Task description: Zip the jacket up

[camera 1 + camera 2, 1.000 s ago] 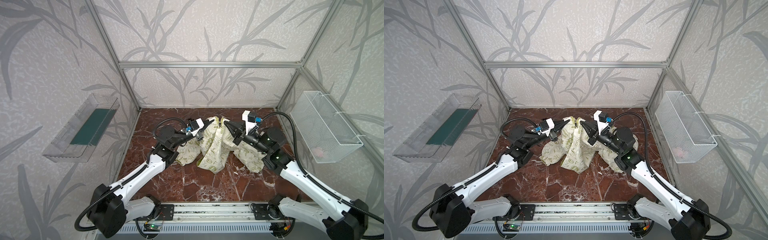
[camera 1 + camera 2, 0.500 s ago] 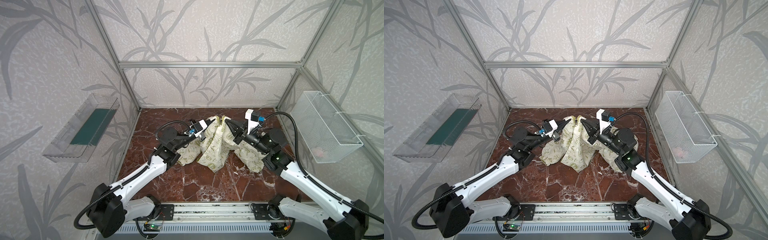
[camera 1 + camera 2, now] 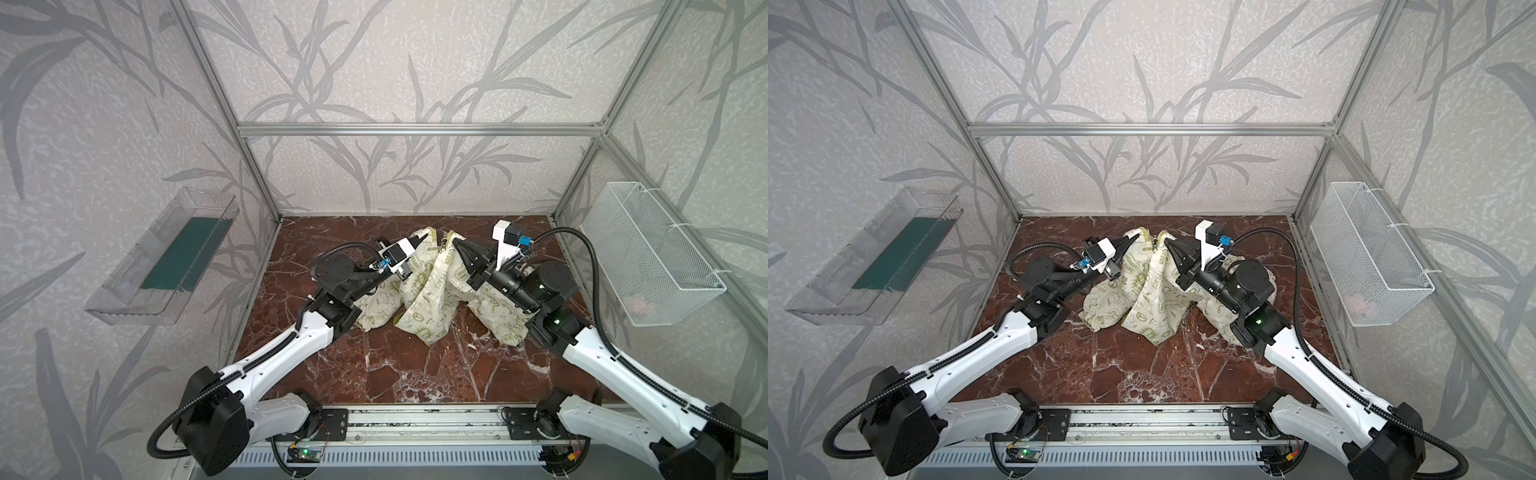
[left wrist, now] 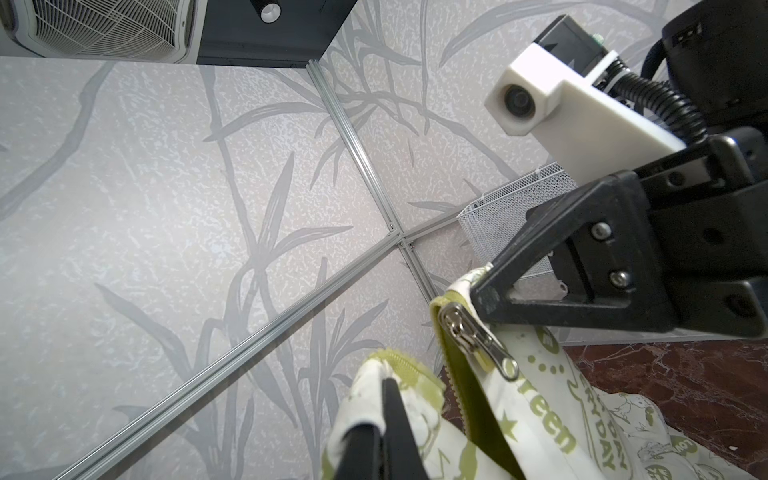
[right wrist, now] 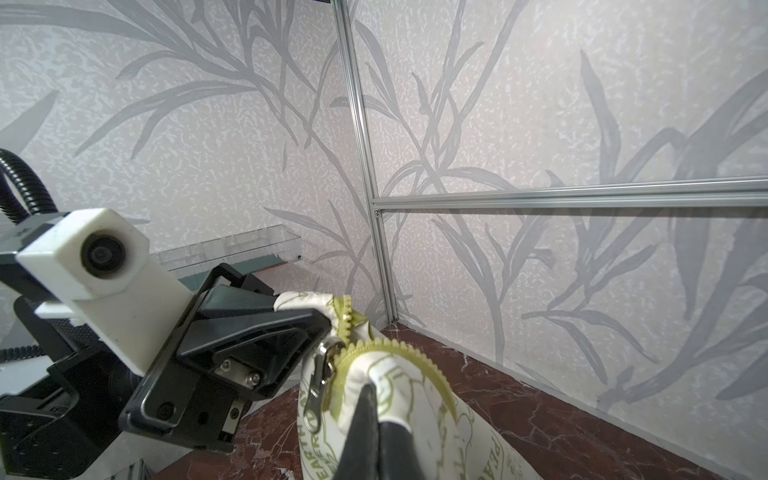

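Note:
The jacket (image 3: pixel 428 299), cream with olive-green doodles, hangs bunched between both arms, its lower part resting on the table in both top views. My left gripper (image 3: pixel 424 239) is shut on one raised front corner, seen close in the left wrist view (image 4: pixel 388 380). My right gripper (image 3: pixel 455 241) is shut on the other front corner (image 5: pixel 368 386). The two corners are held up side by side, a small gap apart (image 3: pixel 1152 239). A silver zipper slider (image 4: pixel 473 336) hangs on the green zipper edge of the corner that the right gripper holds (image 5: pixel 322 370).
The jacket rests on a dark red marble table (image 3: pixel 395 365). A clear bin (image 3: pixel 166 262) with a green bottom hangs on the left wall. On the right wall is a white wire basket (image 3: pixel 648 257). Aluminium frame posts stand at the back corners.
My left gripper has kept its corner nearly in place, no closer to the right gripper's corner. Both grippers have stayed shut on the fabric.

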Motion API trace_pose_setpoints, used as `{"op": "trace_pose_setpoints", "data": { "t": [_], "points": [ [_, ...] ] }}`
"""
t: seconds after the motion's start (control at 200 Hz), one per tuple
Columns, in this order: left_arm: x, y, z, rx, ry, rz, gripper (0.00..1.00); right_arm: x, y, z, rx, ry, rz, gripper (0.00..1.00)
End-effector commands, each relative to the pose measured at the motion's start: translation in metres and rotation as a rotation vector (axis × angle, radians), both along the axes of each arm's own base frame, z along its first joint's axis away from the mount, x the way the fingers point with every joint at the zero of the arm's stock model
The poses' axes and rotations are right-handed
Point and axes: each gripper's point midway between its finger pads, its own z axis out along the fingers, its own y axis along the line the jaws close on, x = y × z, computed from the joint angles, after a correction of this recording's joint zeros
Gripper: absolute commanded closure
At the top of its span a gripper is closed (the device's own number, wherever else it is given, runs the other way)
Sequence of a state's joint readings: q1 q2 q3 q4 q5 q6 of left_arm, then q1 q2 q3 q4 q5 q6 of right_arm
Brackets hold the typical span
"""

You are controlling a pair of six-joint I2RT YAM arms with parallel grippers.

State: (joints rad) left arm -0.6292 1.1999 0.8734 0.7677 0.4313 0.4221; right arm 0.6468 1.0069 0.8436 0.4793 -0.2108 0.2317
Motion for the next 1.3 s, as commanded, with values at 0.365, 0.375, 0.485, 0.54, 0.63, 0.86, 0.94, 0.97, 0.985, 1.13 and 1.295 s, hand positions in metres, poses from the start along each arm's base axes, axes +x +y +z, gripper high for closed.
{"op": "trace_pose_setpoints", "data": {
  "t": [0.365,0.375,0.485,0.54,0.63,0.86,0.94,0.97,0.985,1.13,1.295],
  "points": [
    [-0.008,0.006,0.029,-0.022,-0.138,0.079,1.0,0.005,-0.004,0.004,0.004,-0.013,-0.124,1.0],
    [-0.008,0.006,0.029,-0.023,-0.138,0.079,1.0,0.005,-0.004,0.003,0.004,-0.012,-0.124,1.0],
    [-0.009,0.006,0.029,-0.029,-0.135,0.076,1.0,0.006,-0.003,0.003,0.011,-0.012,-0.131,1.0],
    [-0.009,0.006,0.028,-0.028,-0.133,0.078,1.0,0.007,-0.002,0.001,0.01,-0.008,-0.134,1.0],
    [-0.01,0.006,0.03,-0.031,-0.135,0.076,1.0,0.007,-0.001,0.0,0.007,-0.007,-0.132,1.0],
    [-0.01,0.006,0.03,-0.032,-0.137,0.077,1.0,0.006,-0.002,-0.001,0.002,-0.003,-0.134,1.0],
    [-0.01,0.005,0.03,-0.031,-0.138,0.074,1.0,0.006,-0.002,-0.001,-0.002,0.0,-0.134,1.0],
    [-0.01,0.005,0.029,-0.03,-0.137,0.075,1.0,0.006,-0.001,-0.002,-0.003,0.001,-0.132,1.0],
    [-0.01,0.005,0.028,-0.028,-0.135,0.074,1.0,0.006,-0.001,-0.001,-0.004,0.001,-0.131,1.0],
    [-0.01,0.005,0.028,-0.028,-0.133,0.073,1.0,0.006,0.001,-0.001,-0.01,0.001,-0.123,1.0],
    [-0.011,0.004,0.027,-0.025,-0.134,0.07,1.0,0.006,0.003,-0.001,-0.011,0.002,-0.117,1.0]
  ]
}}
